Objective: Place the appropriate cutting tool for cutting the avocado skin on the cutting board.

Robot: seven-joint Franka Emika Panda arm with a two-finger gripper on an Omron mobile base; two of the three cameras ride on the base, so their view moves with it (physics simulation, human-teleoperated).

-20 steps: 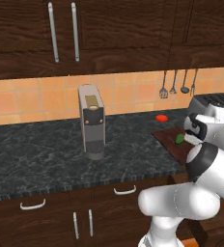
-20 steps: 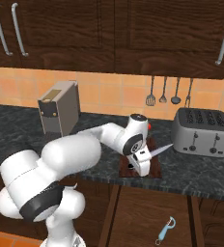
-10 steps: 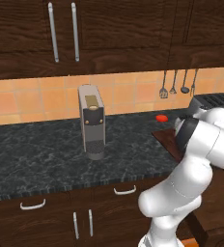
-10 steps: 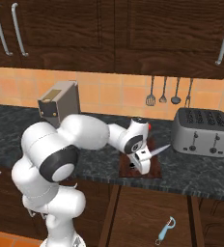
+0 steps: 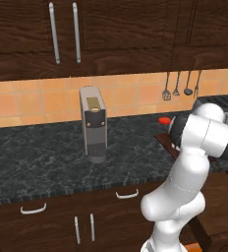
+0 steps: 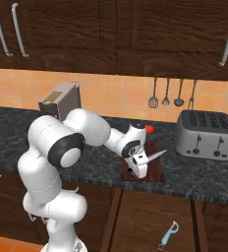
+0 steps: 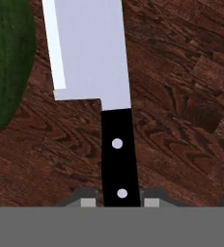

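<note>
One step left, I'd say — two-finger gripper (image 6: 137, 166) clamps the black-handled steel knife (image 7: 100, 91) low over the dark reddish-brown wooden cutting board (image 6: 156, 169) at the worktop's front edge, small green oval avocado (image 7: 7, 58) just beside the blade; release pending.

Dark reddish-brown grained wood on the cutting board (image 7: 181, 96); smooth pale metal blade and glossy black riveted handle on the knife (image 7: 92, 53); smooth green avocado (image 7: 5, 62) skin; speckled stone counter (image 6: 194, 172); brushed metal toaster (image 6: 204, 134)
</note>
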